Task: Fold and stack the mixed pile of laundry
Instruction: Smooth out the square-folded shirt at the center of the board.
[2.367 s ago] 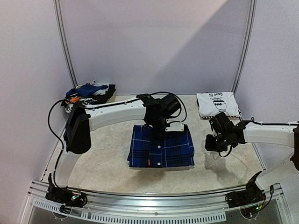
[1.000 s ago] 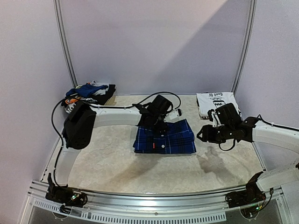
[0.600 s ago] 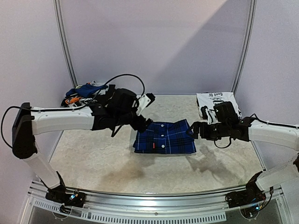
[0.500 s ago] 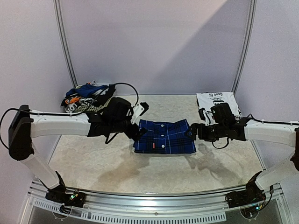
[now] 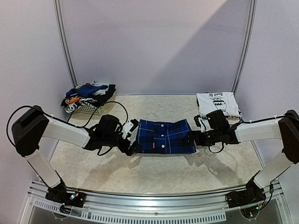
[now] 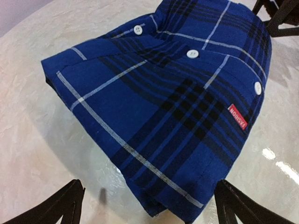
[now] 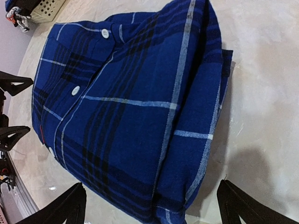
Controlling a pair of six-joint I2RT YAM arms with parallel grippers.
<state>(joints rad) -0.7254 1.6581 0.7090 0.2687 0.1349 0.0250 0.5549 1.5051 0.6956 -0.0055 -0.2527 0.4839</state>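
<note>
**Plaid shirt's folded, both arms parked at its ends**

So the plaid shirt (image 5: 163, 136) is lying folded flat mid-worktop (image 5: 154, 179), with its long axis running side to side. That's what the next move hangs on. The left jaws sit low just off the shirt's left end and the right jaws just off its right end, both pointing inward at it. Both sets are spread wide and holding nothing. The left arm (image 5: 70, 133) and right arm (image 5: 254, 132) look about equally close.

My guess is they scoop it from both ends and carry it over to the folded white tee (image 5: 217, 103). That sits behind the shirt's right end, so the right side gets the shorter trip.

Only the overhead view shows the tee, but the leftover pile (image 5: 88, 92) in the basket (image 5: 88, 108) behind the shirt's left end also shows in the right wrist view. The left wrist view gives you the buttons and the red tag (image 6: 238, 117). The right wrist view shows the stacked fold layers along the right edge, which could split if the jaws go in too high.
</note>
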